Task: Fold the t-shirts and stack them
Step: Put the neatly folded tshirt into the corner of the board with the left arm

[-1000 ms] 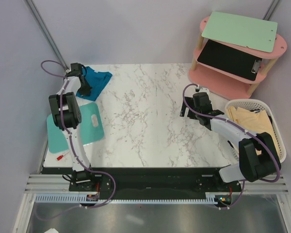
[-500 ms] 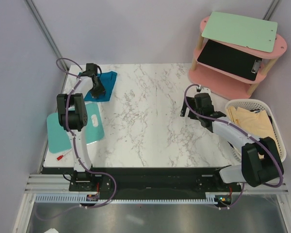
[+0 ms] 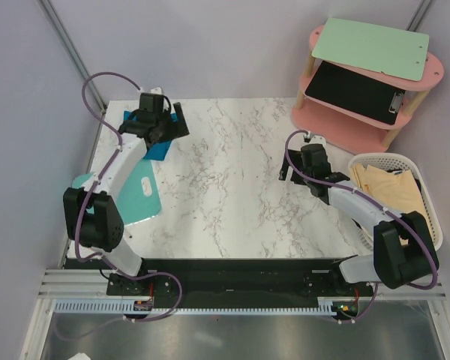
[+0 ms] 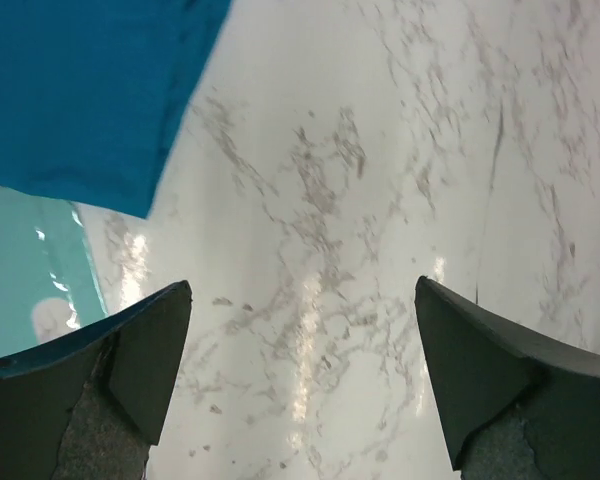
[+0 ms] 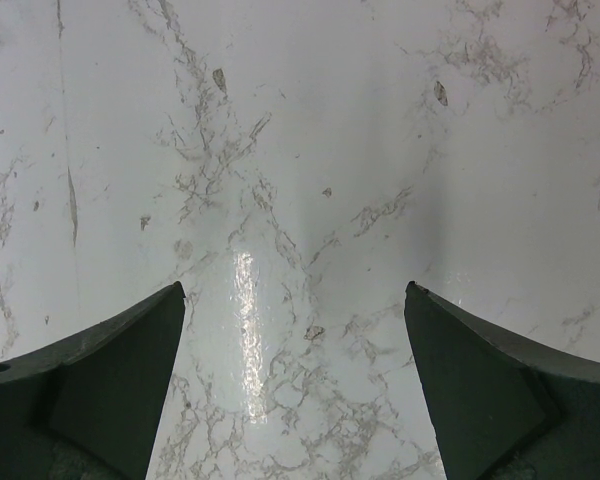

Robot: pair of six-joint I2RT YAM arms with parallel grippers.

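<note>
A folded deep teal-blue t-shirt (image 3: pixel 160 149) lies at the back left of the marble table (image 3: pixel 232 195), partly hidden under my left arm. In the left wrist view the teal-blue t-shirt (image 4: pixel 80 90) fills the upper left. My left gripper (image 3: pixel 165 127) hovers over its right edge, open and holding nothing; my left gripper (image 4: pixel 305 300) frames bare marble. Pale cream-yellow t-shirts (image 3: pixel 382 184) lie bunched in the white mesh basket (image 3: pixel 433 217) at the right. My right gripper (image 3: pixel 296 166) is open above bare marble right of centre; my right gripper (image 5: pixel 295 300) has nothing between its fingers.
A teal board (image 3: pixel 139 196) lies flat on the table's left side, and the teal board (image 4: pixel 20 270) shows at the left of the left wrist view. A pink two-tier shelf (image 3: pixel 337 124) at the back right carries a mint-green board (image 3: pixel 371 49) and a black clipboard (image 3: pixel 356 91).
My left gripper has opened and let go of the teal-blue t-shirt after carrying it right from the back-left corner. The left arm has swung right. The right arm has not moved.
</note>
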